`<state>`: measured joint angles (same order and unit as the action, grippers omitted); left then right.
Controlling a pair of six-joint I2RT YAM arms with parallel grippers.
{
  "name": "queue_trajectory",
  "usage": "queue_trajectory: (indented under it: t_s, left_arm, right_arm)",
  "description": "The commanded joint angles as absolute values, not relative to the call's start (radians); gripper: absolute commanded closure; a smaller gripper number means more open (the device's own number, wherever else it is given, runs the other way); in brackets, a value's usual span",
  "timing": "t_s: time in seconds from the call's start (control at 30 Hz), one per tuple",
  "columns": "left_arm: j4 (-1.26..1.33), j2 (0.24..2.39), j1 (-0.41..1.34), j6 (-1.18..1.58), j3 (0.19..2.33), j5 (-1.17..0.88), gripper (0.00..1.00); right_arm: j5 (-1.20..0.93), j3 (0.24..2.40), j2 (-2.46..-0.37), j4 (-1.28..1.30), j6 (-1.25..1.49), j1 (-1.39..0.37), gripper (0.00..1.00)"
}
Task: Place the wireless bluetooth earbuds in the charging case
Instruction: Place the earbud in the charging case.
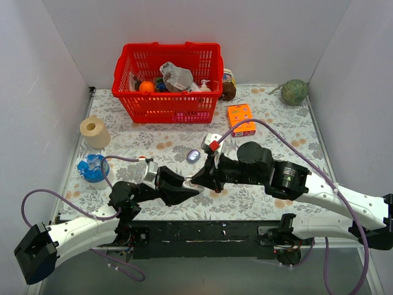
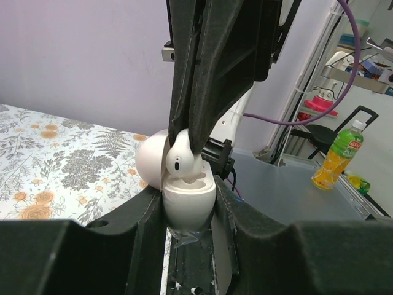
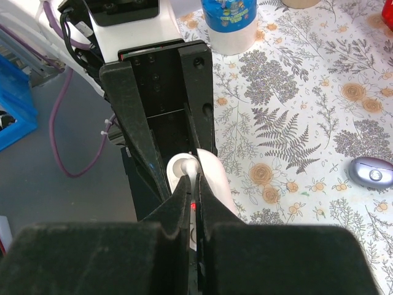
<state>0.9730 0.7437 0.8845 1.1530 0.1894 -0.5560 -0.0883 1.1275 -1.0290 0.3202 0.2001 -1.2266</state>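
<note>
Left wrist view alone shows the left tool (image 2: 187,212) clamping the open white charging case (image 2: 184,195), while the right tool (image 2: 195,142) pinches a white earbud (image 2: 178,161) over its socket. Top external view adds a lavender oval pebble (image 1: 193,155) lying just beyond on the surface (image 1: 276,123).

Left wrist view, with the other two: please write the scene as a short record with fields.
left gripper: shut on the white charging case, lid open
right gripper: shut on an earbud, reaching from above
earbud: at the case's open mouth
lavender oval object: on the table, apart from both arms
red basket: far side of the table
</note>
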Motion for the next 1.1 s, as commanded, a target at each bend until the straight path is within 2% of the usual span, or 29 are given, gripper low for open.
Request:
queue_trajectory:
  t_s: [0.0, 0.87, 0.9, 0.93, 1.07]
  left_arm:
    - [1.015, 0.727, 0.884, 1.155, 0.199, -0.548, 1.0]
    - [1.006, 0.741, 0.884, 1.158, 0.219, -0.56, 1.0]
    - [1.002, 0.739, 0.884, 1.157, 0.218, -0.56, 1.0]
    - [1.0, 0.736, 0.884, 1.155, 0.218, -0.558, 1.0]
    - [0.994, 0.733, 0.884, 1.154, 0.215, -0.554, 1.0]
  right_arm:
    - [-0.054, 1.123, -1.006, 0.336, 0.161, -1.233, 0.99]
    - [-0.072, 1.176, -1.072, 0.406, 0.107, -1.305, 0.99]
    - [-0.069, 1.183, -1.074, 0.422, 0.107, -1.305, 0.94]
    - [-0.061, 1.192, -1.072, 0.425, 0.109, -1.305, 0.81]
    - [-0.014, 1.216, -1.045, 0.42, 0.13, -1.305, 0.61]
